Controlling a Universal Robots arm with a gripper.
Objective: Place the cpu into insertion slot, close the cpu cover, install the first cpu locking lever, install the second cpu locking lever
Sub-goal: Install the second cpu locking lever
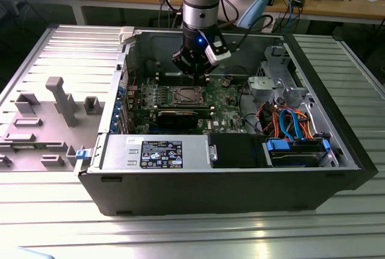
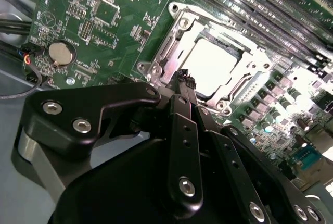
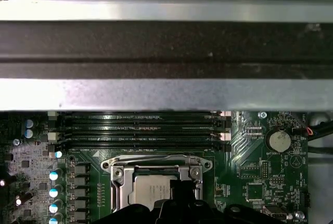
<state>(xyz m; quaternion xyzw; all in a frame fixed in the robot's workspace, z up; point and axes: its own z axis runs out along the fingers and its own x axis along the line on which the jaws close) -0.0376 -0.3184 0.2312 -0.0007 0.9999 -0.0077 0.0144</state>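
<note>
Little really readable here: the black label [image 1: 162,154] on the power supply [image 1: 153,152] is just illegible specks, but the motherboard [image 3: 255,177] silkscreen reads 'BATTERY' beside the coin battery.

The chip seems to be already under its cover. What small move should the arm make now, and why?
The cpu sits under the closed cpu cover, and the gripper, fingers shut, hangs just above the cover's edge. Whether the cover is already locked down I cannot tell. So probably: ease straight down toward that edge.

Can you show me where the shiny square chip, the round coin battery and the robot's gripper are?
cpu [image 2: 214,63], second wrist view, middle of its bright metal top.
coin battery [image 3: 278,140], first wrist view, its round face.
gripper [image 2: 186,79], second wrist view, at its fingertips.
</note>
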